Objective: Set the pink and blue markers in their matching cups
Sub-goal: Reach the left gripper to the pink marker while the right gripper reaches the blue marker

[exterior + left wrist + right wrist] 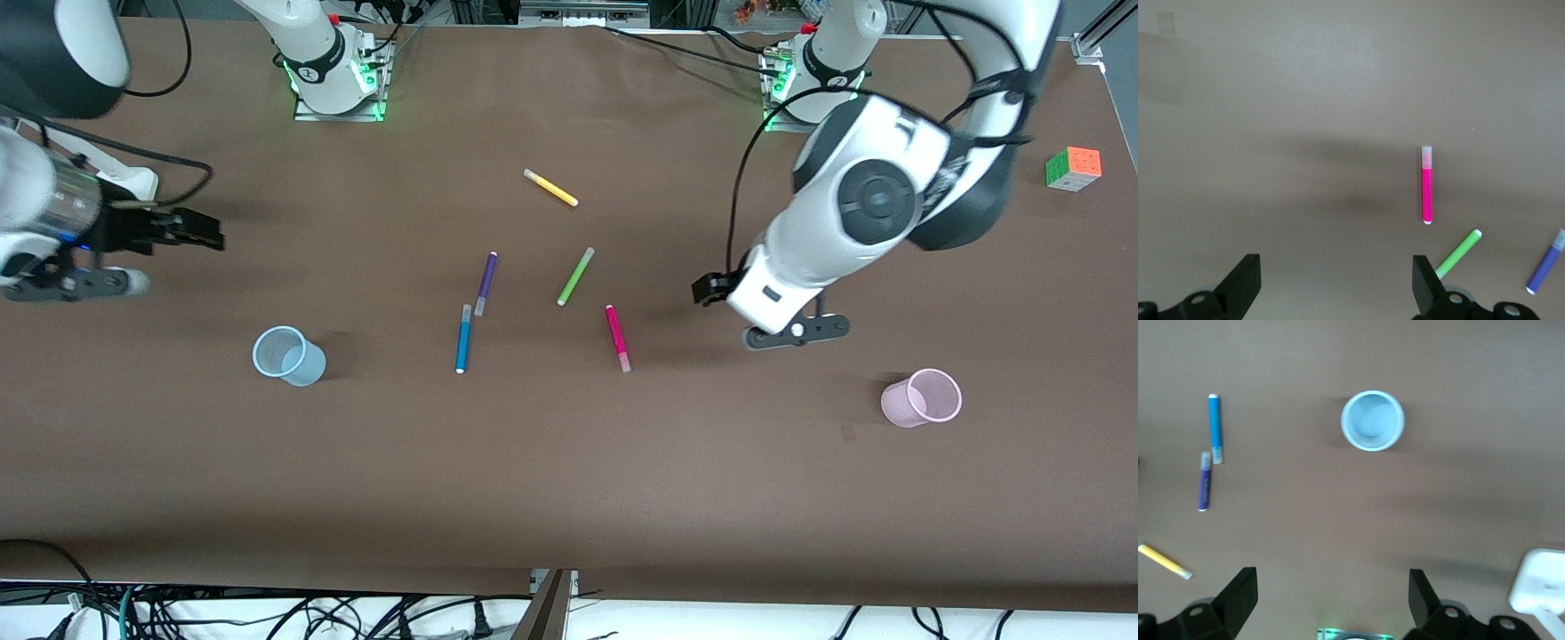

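Hovering open over the table, the left hand (1331,283) is up beside the pink marker (617,337). The right hand (1331,600) is moving, open. The blue marker (462,338) lies close to the purple marker (485,283), so grabbing could bump it.

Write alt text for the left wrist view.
A pink marker lies on the brown table, ahead of the open left end effector. A green marker and a purple marker lie off to one side.
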`<action>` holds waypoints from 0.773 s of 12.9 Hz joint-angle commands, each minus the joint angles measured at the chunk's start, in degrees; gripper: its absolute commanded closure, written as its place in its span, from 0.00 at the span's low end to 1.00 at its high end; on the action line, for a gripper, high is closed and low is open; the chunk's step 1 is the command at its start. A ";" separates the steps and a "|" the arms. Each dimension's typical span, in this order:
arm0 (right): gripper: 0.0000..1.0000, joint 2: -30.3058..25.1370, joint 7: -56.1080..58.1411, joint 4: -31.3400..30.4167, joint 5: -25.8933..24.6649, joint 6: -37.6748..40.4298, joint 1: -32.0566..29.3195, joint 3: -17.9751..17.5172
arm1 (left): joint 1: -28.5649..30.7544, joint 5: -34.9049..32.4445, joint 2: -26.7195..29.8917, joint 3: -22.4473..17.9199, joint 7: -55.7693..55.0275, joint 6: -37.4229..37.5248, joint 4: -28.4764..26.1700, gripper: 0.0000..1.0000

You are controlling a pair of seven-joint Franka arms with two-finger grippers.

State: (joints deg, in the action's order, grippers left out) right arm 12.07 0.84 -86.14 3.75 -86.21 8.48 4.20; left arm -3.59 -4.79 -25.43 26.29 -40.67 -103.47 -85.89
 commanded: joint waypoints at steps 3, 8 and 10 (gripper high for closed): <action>0.00 5.41 0.04 1.50 1.53 -3.35 3.37 0.11 | -7.39 -4.78 -8.40 -0.71 -10.91 -5.14 2.13 0.00; 0.00 9.81 -5.65 1.41 1.35 -10.28 8.29 0.11 | -11.34 -9.51 -16.83 -1.67 -16.01 -16.30 2.31 0.00; 0.01 12.17 -10.83 1.06 1.53 -14.32 11.28 0.11 | -13.72 -10.94 -19.73 -3.69 -16.63 -18.42 3.62 0.00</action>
State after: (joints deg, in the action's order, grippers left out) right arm 21.99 -5.49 -86.06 4.79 -98.10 17.28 4.03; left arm -14.33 -13.60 -42.11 24.73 -55.83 -121.01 -85.56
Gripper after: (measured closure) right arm 0.000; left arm 0.000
